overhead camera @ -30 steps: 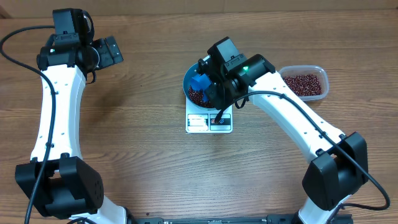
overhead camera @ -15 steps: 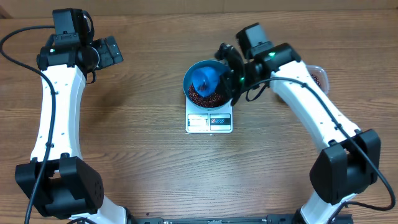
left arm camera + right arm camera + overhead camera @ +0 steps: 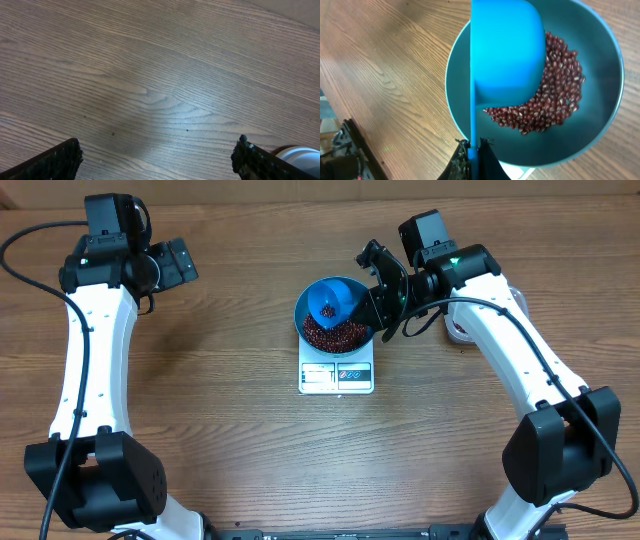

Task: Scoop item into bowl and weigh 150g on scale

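The blue bowl stands on the white scale at mid-table, with dark red-brown beans in it. My right gripper is shut on the handle of a small blue scoop, which hangs over the bowl's far side. From the right wrist, the scoop shows its underside above the beans and the bowl, and the gripper pinches the thin handle. My left gripper is open at the far left, and its wrist view shows mostly bare wood.
A clear plastic tub lies right of the bowl, mostly hidden under my right arm. A white rounded object peeks in at the lower right of the left wrist view. The table is brown wood.
My right gripper has risen a little and shifted slightly toward the far side, still over the bowl, turning the scoop with it. More beans now show in the bowl. The left arm has not moved.
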{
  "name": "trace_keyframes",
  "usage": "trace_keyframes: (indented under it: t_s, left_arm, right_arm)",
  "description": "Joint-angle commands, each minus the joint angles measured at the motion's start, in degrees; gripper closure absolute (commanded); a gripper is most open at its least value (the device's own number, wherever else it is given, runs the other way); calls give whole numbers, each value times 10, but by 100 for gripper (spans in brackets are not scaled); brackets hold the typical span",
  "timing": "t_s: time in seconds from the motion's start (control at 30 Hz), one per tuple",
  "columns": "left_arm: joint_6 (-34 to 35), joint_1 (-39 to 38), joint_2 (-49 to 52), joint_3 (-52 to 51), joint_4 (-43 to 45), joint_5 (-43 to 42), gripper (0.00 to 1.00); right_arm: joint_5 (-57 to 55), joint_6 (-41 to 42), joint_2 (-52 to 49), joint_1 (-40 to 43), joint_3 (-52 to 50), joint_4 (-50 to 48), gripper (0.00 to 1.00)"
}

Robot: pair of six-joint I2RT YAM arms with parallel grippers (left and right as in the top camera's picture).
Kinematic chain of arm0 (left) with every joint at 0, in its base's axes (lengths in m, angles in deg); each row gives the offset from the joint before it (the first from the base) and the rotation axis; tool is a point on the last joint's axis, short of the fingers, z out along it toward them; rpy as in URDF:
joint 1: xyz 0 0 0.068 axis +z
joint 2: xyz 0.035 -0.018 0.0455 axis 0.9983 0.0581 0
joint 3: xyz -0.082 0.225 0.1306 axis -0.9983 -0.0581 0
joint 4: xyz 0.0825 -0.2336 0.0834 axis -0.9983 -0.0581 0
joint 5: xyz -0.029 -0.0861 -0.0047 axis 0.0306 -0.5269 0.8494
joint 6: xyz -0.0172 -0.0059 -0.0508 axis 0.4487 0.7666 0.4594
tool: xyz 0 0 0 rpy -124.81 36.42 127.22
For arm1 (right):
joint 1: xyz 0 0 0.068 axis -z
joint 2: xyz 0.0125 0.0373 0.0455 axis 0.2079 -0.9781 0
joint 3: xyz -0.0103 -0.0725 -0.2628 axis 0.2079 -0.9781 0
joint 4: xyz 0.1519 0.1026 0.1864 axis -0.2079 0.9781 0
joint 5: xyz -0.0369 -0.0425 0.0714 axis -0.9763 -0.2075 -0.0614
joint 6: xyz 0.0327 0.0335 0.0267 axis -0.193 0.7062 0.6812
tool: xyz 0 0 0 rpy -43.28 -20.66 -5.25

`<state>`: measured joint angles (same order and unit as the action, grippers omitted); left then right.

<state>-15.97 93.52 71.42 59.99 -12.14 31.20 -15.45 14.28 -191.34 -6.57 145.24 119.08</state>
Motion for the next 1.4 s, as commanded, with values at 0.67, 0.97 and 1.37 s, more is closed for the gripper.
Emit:
trace_keyframes:
  t_s: [0.67, 0.97, 1.37]
  left_arm:
    - [2, -5, 5, 4, 1, -2, 0]
    - [2, -5, 5, 4, 1, -2, 0]
    - [2, -5, 5, 4, 1, -2, 0]
  right_arm:
    - [-159, -104, 2, -11, 129, 87, 96]
    - [-288, -135, 2, -78, 129, 88, 96]
    - [-299, -113, 2, -83, 129, 79, 96]
